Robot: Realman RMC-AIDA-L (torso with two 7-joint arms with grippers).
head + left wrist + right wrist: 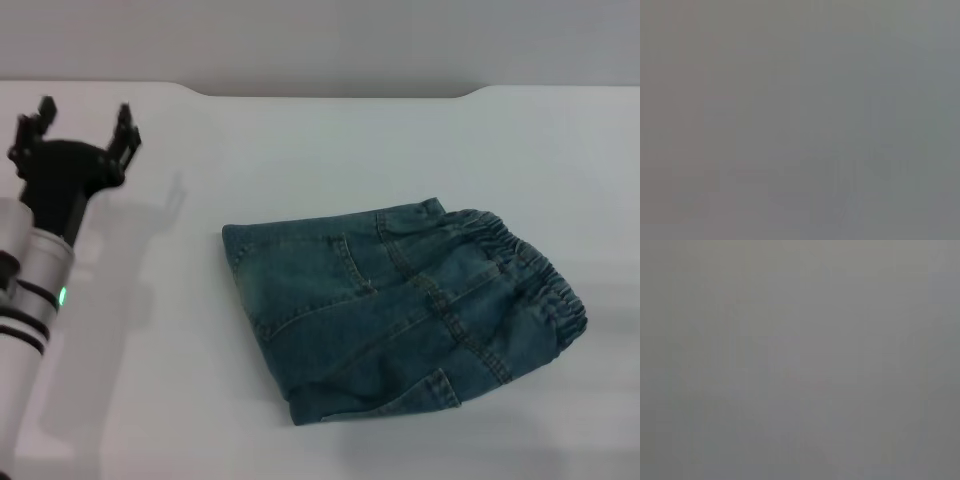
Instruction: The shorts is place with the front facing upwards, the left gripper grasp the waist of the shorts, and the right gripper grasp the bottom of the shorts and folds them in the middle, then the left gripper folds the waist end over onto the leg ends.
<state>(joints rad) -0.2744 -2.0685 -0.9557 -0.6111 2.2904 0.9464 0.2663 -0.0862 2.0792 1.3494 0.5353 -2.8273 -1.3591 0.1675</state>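
Note:
The blue denim shorts (395, 310) lie folded into a compact bundle on the white table, right of centre in the head view. Their ruffled elastic waist (535, 275) rests along the bundle's right edge, on top. The leg hems are hidden under the folded layers. My left gripper (82, 122) stands open far to the left, well apart from the shorts, its two prongs spread with nothing between them. The right gripper is out of view. Both wrist views show only plain grey.
The white table (320, 150) ends at a far edge with a shallow notch along the back (335, 93). The left arm (35, 290) with its green ring rises from the lower left corner.

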